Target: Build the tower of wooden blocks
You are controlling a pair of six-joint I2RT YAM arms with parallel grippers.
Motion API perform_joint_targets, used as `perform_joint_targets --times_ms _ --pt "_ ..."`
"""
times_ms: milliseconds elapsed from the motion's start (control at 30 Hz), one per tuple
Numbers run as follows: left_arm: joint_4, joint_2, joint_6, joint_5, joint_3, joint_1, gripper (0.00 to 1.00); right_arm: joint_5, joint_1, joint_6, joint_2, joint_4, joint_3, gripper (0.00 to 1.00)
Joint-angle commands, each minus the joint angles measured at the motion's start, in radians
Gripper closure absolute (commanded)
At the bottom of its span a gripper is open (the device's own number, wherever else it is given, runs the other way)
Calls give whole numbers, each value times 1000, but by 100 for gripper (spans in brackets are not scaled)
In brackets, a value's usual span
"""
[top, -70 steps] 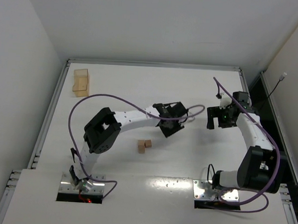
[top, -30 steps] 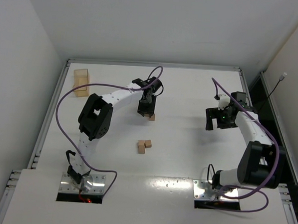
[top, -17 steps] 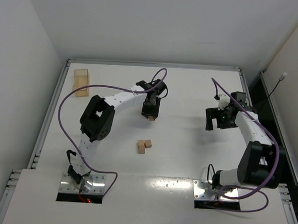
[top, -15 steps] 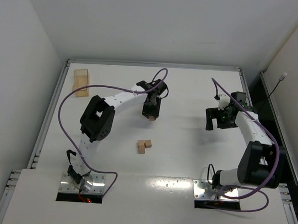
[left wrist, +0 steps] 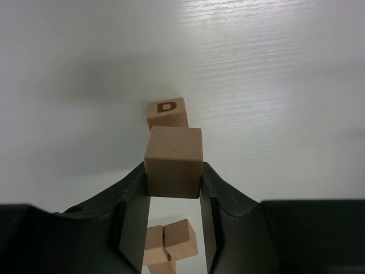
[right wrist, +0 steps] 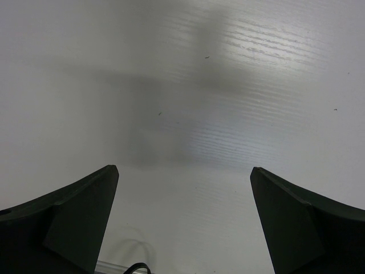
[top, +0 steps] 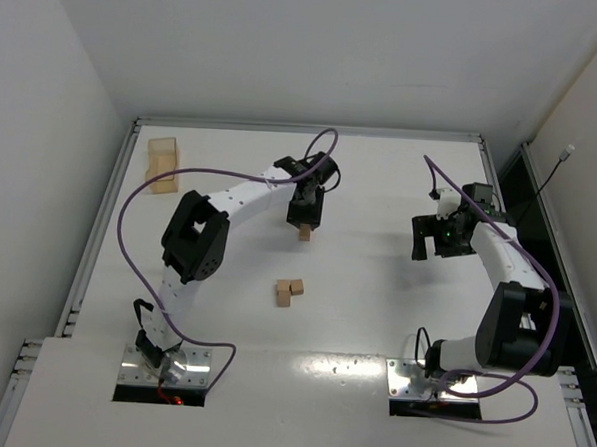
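Observation:
My left gripper [left wrist: 173,166] is shut on a plain tan wood block [left wrist: 173,154] and holds it off the table. A second block [left wrist: 167,112] marked with a "D" lies on the table just beyond it, partly overlapped by the held one. A small cluster of more blocks [left wrist: 169,244] shows between the fingers. In the top view the left gripper [top: 305,212] is above the lone block [top: 304,234], and the cluster [top: 290,291] lies nearer the bases. No tower stands. My right gripper [right wrist: 182,171] is open and empty over bare table, at the right in the top view [top: 433,241].
A larger open tan box [top: 163,163] stands at the far left corner of the white table [top: 374,318]. A raised rim [top: 109,214] runs along the table's sides. The left arm's purple cable [top: 129,205] loops over the left half.
My left gripper moved left and a little away from the bases with the block in it, reaching the lone block, then edged slightly farther. The right arm has hardly moved.

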Motion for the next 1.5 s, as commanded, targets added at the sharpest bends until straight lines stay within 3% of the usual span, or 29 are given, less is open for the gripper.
perform_joint_targets --times_ms 0,1000,1067,1167,1200,1300,1333,1467 --pt "2 11 -15 -23 33 -6 100 -10 6 12 -9 17 39 0" --pt "2 88 3 -4 33 -6 100 -10 6 12 10 7 39 0" --pt "13 88 12 7 33 -6 92 -10 6 12 10 7 39 0" --pt "13 88 12 16 24 -6 66 -10 6 12 10 7 39 0" --pt "13 88 12 16 24 -6 53 -10 6 12 10 7 39 0" --pt "22 88 12 16 5 -6 41 -10 6 12 10 7 39 0" --pt "22 88 12 16 5 -6 30 -10 6 12 10 7 39 0" --pt "22 88 12 16 -5 -6 17 -10 6 12 10 7 39 0"
